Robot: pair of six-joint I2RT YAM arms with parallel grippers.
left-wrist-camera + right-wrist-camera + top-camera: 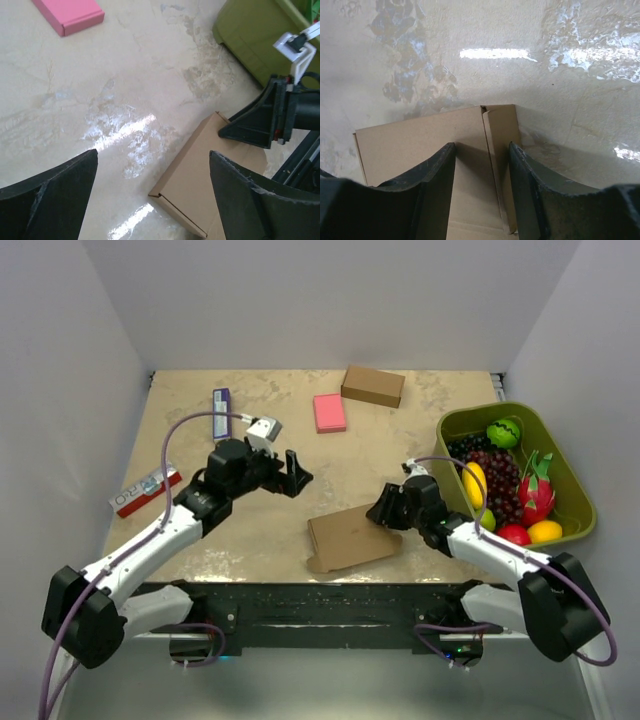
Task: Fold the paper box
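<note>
Top camera overlooks all; close wrist cameras share the paper box (195,180).

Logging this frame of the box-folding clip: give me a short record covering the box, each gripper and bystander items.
paper box: partly folded near the table's front edge
left gripper: open wide, clear of the box, holding nothing
right gripper: jaws apart, straddling a flap at the box's right end
other items: pink block, closed brown box, green bin of fruit
progress: box not yet formed

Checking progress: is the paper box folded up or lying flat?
Partly folded: the paper box lies on the table, side walls raised.
</note>
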